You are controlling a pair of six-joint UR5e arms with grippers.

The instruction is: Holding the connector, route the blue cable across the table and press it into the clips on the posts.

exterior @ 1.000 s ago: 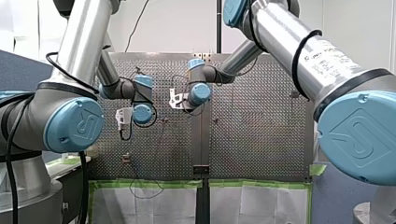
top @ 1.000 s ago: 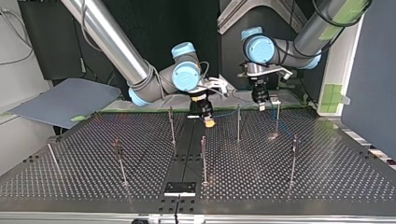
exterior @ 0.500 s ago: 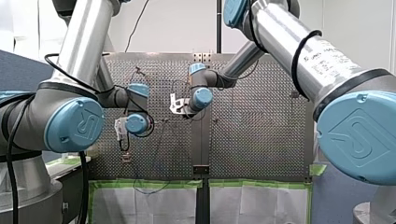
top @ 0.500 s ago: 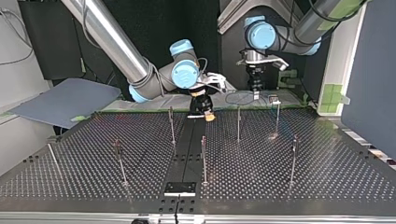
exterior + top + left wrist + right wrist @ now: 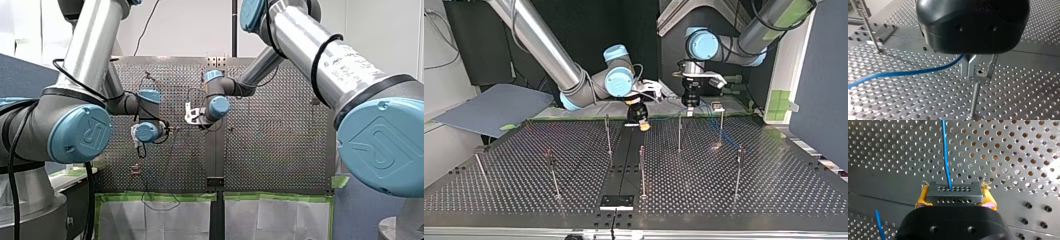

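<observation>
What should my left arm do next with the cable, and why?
Probably ease my left gripper down toward the clip to seat the blue cable. The left wrist view shows the cable meeting the gripper just beside the clip on top of the post, not yet in it, while my right gripper holds the connector.

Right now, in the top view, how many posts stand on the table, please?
7: far-left post, left post, centre post, right post, back-left post, back-middle post, back-right post. More may hide behind the arms.
</observation>
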